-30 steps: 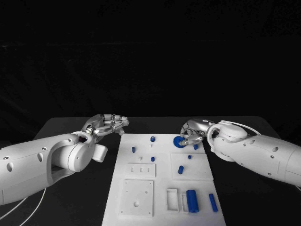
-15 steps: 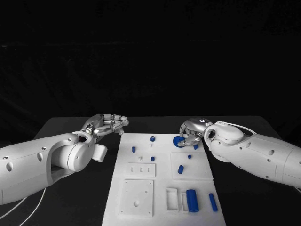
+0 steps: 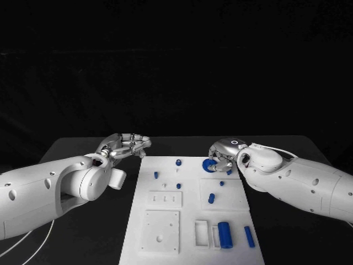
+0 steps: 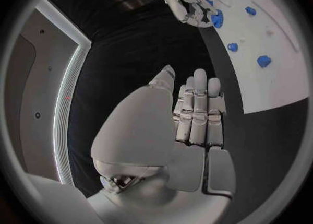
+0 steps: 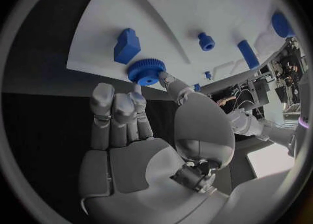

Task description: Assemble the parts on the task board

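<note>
The white task board (image 3: 188, 221) lies in the middle of the black table. A blue gear (image 3: 209, 164) sits near the board's far right edge; my right hand (image 3: 222, 156) pinches it between the thumb (image 5: 167, 81) and a fingertip. The same gear (image 5: 146, 71) lies at the board's rim beside a blue block (image 5: 125, 45), and the gear (image 4: 217, 19) also appears in the left wrist view under the right hand (image 4: 185, 2). My left hand (image 3: 126, 144) hovers off the board's far left corner, loosely curled, holding nothing; its fingers (image 4: 199, 109) lie side by side.
Small blue pegs (image 3: 178, 163) (image 3: 156, 175) (image 3: 212, 199) stand on the board's far half. A thick blue cylinder (image 3: 225, 235) and a thin blue rod (image 3: 250, 237) lie at its near right. White inset plates (image 3: 166, 199) (image 3: 161, 232) occupy the near left.
My right forearm has shifted slightly left and closer to the board while its hand stays at the gear. The gear and the left hand have not moved.
</note>
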